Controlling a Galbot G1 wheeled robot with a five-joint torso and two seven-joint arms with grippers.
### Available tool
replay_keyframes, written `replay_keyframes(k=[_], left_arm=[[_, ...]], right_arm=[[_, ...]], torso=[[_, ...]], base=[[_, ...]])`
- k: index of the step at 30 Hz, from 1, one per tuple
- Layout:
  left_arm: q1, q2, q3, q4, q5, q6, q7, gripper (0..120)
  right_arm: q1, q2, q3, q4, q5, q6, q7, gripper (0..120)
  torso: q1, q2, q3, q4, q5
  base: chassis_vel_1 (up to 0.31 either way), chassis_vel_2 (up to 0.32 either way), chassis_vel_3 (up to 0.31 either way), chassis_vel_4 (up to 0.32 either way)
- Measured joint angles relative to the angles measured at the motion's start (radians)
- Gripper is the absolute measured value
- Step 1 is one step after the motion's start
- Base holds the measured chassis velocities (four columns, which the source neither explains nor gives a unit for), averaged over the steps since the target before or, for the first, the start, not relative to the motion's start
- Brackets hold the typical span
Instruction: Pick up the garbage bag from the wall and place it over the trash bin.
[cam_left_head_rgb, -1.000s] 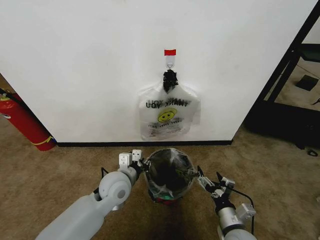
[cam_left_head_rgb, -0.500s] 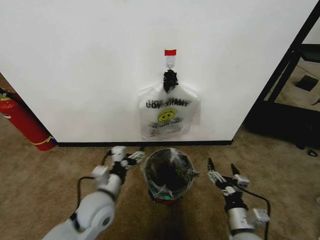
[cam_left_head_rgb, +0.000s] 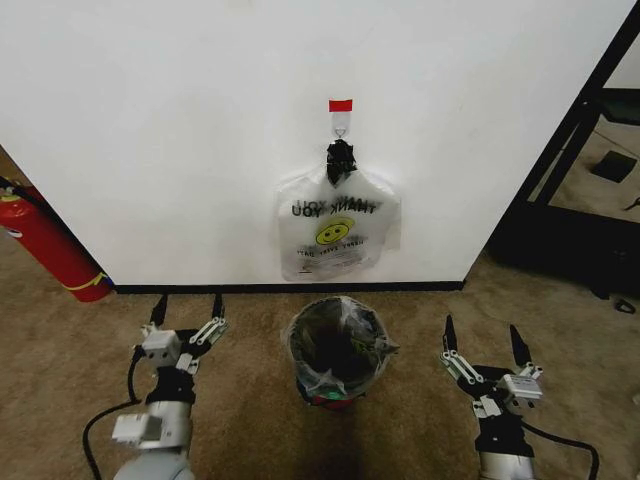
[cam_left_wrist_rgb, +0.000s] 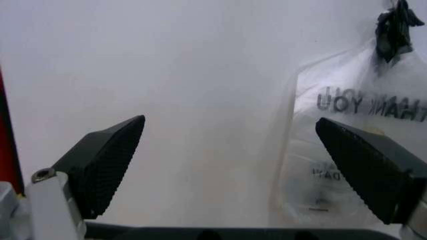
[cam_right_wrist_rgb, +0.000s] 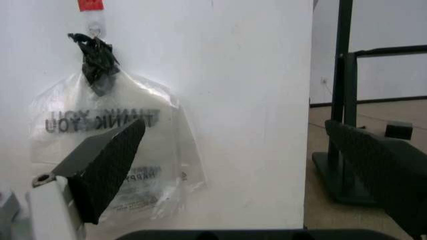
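Nearest to me in the head view, the left gripper (cam_left_head_rgb: 187, 317) sits low at lower left and the right gripper (cam_left_head_rgb: 480, 339) at lower right, both with fingers spread wide and nothing between them. Between the two, at bottom centre, stands the trash bin (cam_left_head_rgb: 337, 350) on the brown carpet (cam_left_head_rgb: 90, 350); the garbage bag (cam_left_head_rgb: 372, 343) is draped over its rim, crinkled plastic lining the mouth, well apart from either set of fingers. I cannot make out any print on that bag from here, and the bin's base is mostly hidden by its own mesh body, only a sliver of red showing. Further back, the wall (cam_left_head_rgb: 180, 140) fills the upper frame, black baseboard (cam_left_head_rgb: 200, 288) along its foot. A second bag (cam_left_head_rgb: 337, 235) hangs at centre from a hook (cam_left_head_rgb: 340, 124) under a red tape strip (cam_left_head_rgb: 341, 104), its neck knotted in dark material. It carries a yellow smiley and mirrored black lettering; in the left wrist view it reads "THANK YOU", partly cut off by the frame edge and by one finger (cam_left_wrist_rgb: 370, 170). Smaller print below is too fine to read. A red fire extinguisher (cam_left_head_rgb: 45, 245) leans at far left, cut off by the frame.
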Motion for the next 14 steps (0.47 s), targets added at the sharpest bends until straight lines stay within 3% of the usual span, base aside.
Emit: replay_keyframes(k=[14], left_arm=[[0.017, 0.006, 0.030, 0.007, 0.021, -0.011, -0.005, 100]], right_arm=[[-0.008, 0.052, -0.039, 0.010, -0.090, 0.009, 0.009, 100]], torso=[[0.000, 0.000, 0.000, 0.0000, 0.0000]], base=[[0.000, 0.000, 0.000, 0.000]])
